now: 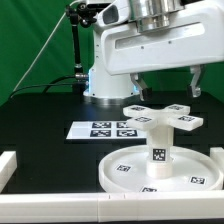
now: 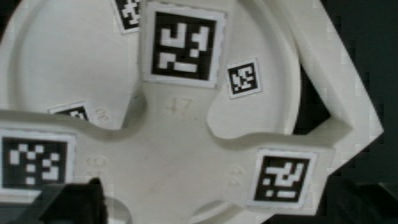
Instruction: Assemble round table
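The large rimmed round disc (image 1: 115, 172) lies flat on the black table near the front. The short thick cylinder leg (image 1: 158, 140) stands upright at its middle. The cross-shaped foot piece (image 1: 165, 116) sits on top of the leg. My gripper (image 1: 168, 88) hangs just above the foot, open, with one finger over each side of it and holding nothing. In the wrist view the foot (image 2: 178, 130) and its tags fill the picture. The dark fingertips (image 2: 71, 200) show at the edge, wide apart, with my gripper (image 2: 214, 212) off to the right of the foot's centre.
The marker board (image 1: 103, 129) lies behind the disc toward the exterior view's left. Plain white bars lie along the left edge (image 1: 8, 165) and the front edge (image 1: 60, 210). The arm's white base (image 1: 100, 80) stands at the back, before a green curtain.
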Controlling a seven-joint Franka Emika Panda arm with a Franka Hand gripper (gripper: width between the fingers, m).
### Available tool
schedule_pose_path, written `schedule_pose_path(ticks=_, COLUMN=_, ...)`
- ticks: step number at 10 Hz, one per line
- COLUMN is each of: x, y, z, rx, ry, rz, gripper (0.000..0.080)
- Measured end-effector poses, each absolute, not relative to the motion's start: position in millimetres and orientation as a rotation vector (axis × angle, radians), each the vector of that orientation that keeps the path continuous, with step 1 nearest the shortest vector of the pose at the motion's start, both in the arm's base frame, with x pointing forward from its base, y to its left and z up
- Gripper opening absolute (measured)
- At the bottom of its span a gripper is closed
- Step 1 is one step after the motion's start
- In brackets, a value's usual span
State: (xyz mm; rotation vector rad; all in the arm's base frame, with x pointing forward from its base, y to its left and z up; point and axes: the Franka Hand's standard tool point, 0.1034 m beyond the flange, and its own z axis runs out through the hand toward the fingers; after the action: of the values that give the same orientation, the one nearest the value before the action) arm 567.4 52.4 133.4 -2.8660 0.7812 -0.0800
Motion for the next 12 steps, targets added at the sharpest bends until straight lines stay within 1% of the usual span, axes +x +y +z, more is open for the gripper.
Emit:
schedule_pose_path(ticks=5, x=567, y=50, z=132.3, rx=-2.964, ry=0.312, rz=-0.119, gripper=0.0648)
schedule_pose_path(ticks=9, x=571, y=38, z=131.9, rx=-2.989, ry=-0.565, rz=-0.191, gripper=0.0648)
schedule_pose_path(ticks=12, x=571, y=37, z=131.6, rx=-2.937, ry=-0.885, rz=-0.198, gripper=0.0648)
